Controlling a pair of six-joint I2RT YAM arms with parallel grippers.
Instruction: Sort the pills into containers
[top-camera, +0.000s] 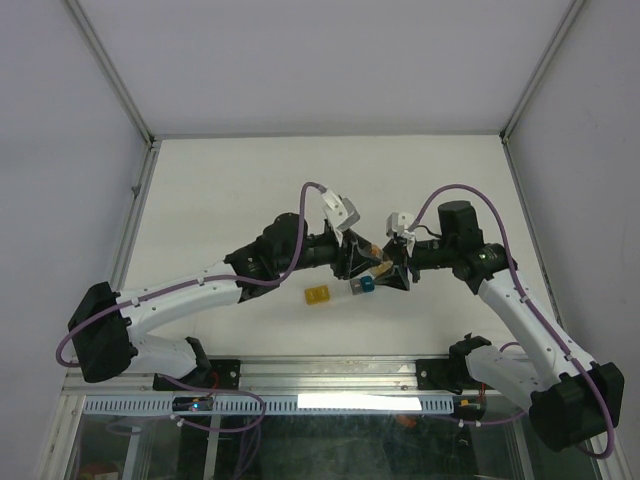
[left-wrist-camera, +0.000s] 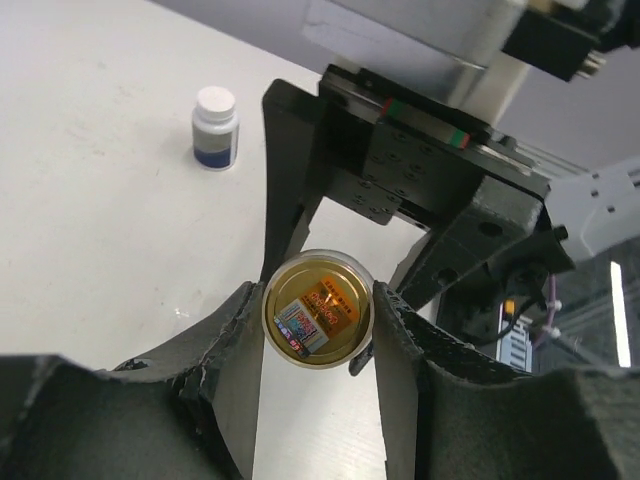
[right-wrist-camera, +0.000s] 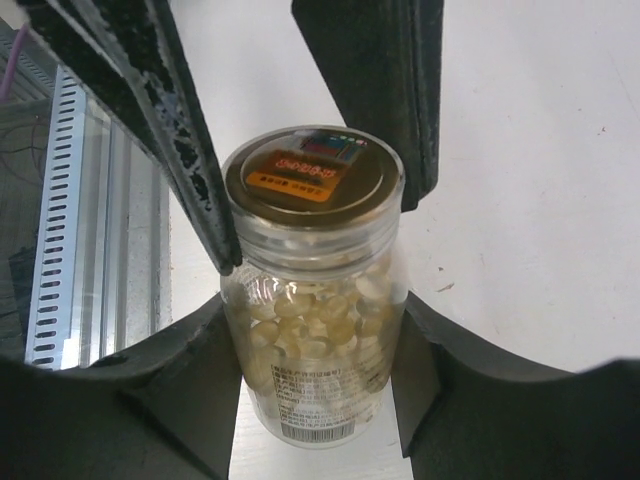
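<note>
The white table (top-camera: 250, 190) filled the middle of the overhead view; the left arm (top-camera: 190, 290) reached in from the lower left and the right arm (top-camera: 520, 310) from the lower right, so that the two met nose to nose just below the frame's centre.

Between them hung a round clear vial (right-wrist-camera: 315, 380). The right gripper (right-wrist-camera: 313, 330) was clenched on its body, with a dark finger pressing each side at the bottom of the right wrist view. The left gripper (left-wrist-camera: 318, 325) was clamped around the gold lid (left-wrist-camera: 318, 320), its fingers tight against the rim left and right.

A small white bottle (left-wrist-camera: 215, 128) with a white cap stood upright on the table in the upper left of the left wrist view, well apart from the grippers.

On the table, just below the meeting claws in the overhead view, lay the yellow container (top-camera: 319, 295); the blue container (top-camera: 367, 285) sat to its right, almost under the fingers, and I could not make out what lay between the two.

The pills (right-wrist-camera: 300, 335) were packed inside the vial, pale tan behind the clear wall; none showed in the containers, which were too small to read.
</note>
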